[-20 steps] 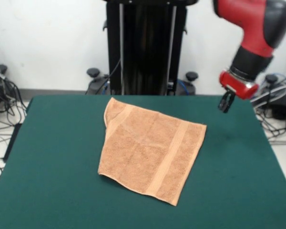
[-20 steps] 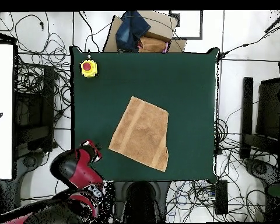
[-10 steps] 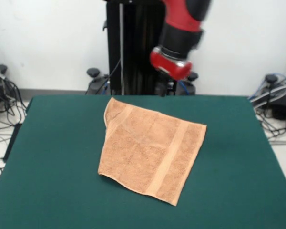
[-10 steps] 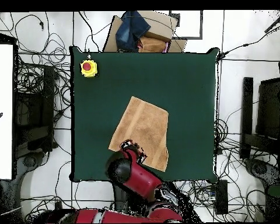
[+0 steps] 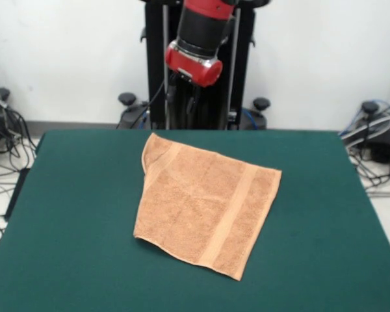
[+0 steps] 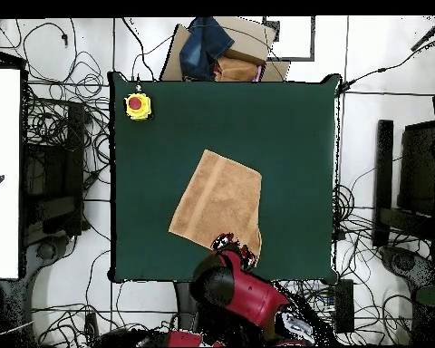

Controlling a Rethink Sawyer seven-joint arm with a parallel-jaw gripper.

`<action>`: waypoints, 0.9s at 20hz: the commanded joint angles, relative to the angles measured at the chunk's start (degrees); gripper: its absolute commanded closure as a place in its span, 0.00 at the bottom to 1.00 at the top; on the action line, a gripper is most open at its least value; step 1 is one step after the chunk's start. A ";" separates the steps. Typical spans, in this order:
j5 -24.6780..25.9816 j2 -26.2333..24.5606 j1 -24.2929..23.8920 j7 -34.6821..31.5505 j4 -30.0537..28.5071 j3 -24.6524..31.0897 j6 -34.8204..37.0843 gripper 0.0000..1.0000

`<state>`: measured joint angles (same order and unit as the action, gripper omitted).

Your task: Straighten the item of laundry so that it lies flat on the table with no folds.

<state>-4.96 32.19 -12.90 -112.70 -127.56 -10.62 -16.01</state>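
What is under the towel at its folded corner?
At the far-left corner, the towel lies doubled over itself on the green table. Elsewhere only the table shows around it; anything beneath the cloth is covered and cannot be seen.

A large rectangular table with a dark green felt-like top [image 5: 325,214] [image 6: 285,127] fills most of both views. A small rectangular peach-orange terry-cloth towel [image 5: 205,205] [image 6: 219,205] lies askew near its middle, one corner at the upper left in the front view folded over. In the overhead view, a small yellow box with a red round button [image 6: 137,105] sits in the table's upper left corner.
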 commanded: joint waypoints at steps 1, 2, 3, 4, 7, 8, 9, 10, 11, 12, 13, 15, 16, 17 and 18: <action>9.35 -2.19 -2.44 3.14 7.17 0.74 5.98 0.00; 10.57 -2.23 -2.79 2.68 7.40 0.90 5.77 0.00; 11.51 -2.22 -3.54 2.45 7.52 1.36 5.79 0.00; 12.39 -2.20 -3.76 1.95 7.66 1.49 5.88 0.00; 13.88 -2.15 -3.95 1.18 8.22 1.53 6.50 0.00; 14.18 -2.28 -3.85 0.71 8.40 1.45 6.46 0.00; 14.76 -2.72 -4.13 0.29 8.71 1.53 5.95 0.00; 15.76 -3.31 -4.17 0.21 9.50 1.23 4.72 0.00; 16.32 -4.18 -4.88 0.19 10.24 1.49 4.86 0.00; 16.90 -4.89 -5.56 -0.08 10.61 1.81 4.67 0.00; 17.42 -5.63 -5.89 -0.53 10.90 1.79 3.70 0.00; 17.75 -6.93 -6.10 -1.79 11.13 1.52 2.25 0.00; 18.00 -6.88 -6.32 -2.32 10.88 1.50 1.94 0.00; 20.15 -5.94 -8.15 -1.81 10.79 2.92 1.95 0.00; 21.81 -3.95 -10.45 -1.61 9.67 4.61 3.73 0.00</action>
<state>11.09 30.22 -18.80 -112.70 -123.42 -10.76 -15.30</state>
